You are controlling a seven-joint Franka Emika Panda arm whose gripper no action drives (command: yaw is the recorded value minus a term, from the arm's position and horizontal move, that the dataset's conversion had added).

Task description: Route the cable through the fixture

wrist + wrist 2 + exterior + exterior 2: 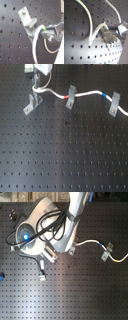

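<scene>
Starting at the first exterior view's left, the two-pronged clip (33,103) stands on the black pegboard (65,159), foot slanting down toward seven o'clock. Right above it, at about twelve o'clock, hangs the gripper (38,79), clenched on the white cable (52,91) partway along – in the first wrist view the cord (37,37) sits pinched between the fingertips (51,28), with the clip (27,21) just beyond them.

From the grip the cord drops in a short loop just beside the prongs, then runs off toward three o'clock. It passes a red band (66,97) at the first single-strip clip (70,96), rises a little, passes a blue band (104,95), and reaches the second single-strip clip (115,103) near the first exterior view's right edge.

What the next move hangs on, I'd say, is this – the slot lies straight below the pincer, nearly touching the loop, and the cord's long axis runs nine to three. Whether the loop is already between the prongs I can't tell; it looks beside them. The second exterior view mostly shows the arm (60,227) covering that clip
</scene>
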